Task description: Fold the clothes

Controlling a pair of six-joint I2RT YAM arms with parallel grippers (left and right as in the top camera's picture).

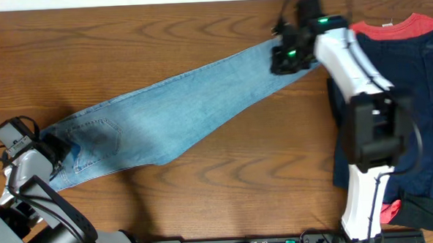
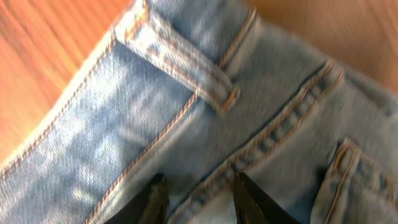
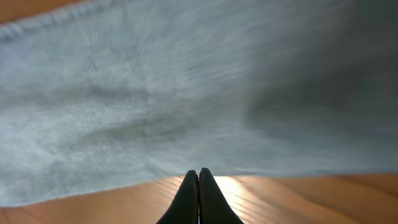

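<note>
The jeans (image 1: pixel 172 109) lie flat on the tabletop (image 1: pixel 205 202). Their long axis runs on a diagonal, from the waistband near the left edge to the leg ends close to the far edge, right of its middle. You have one arm at each end of that axis. The left pincer (image 2: pixel 199 190) sits over the waistband end, just below a belt loop (image 2: pixel 180 62). Its jaws are partly spread, with a stitched seam of denim running between the fingertips (image 2: pixel 155 202). Whether it actually grips the cloth cannot be told from these views. The right pincer (image 3: pixel 198 180) is at the leg end, jaws pressed together with nothing seen between them. Its tips are over bare wood and just meet the edge of the denim, which lies straight ahead of them. The right arm (image 1: pixel 353 64) reaches up along the right side and bends in towards the hems, wrist pitched down. The left arm is folded low at the near left corner. A fold end to end would, in my judgement, carry the hems down the diagonal towards the waistband, so the right arm is the better placed, but it holds nothing yet. A dark garment with a red one (image 1: pixel 420 90) lies by the right edge, touching the right arm's path.
</note>
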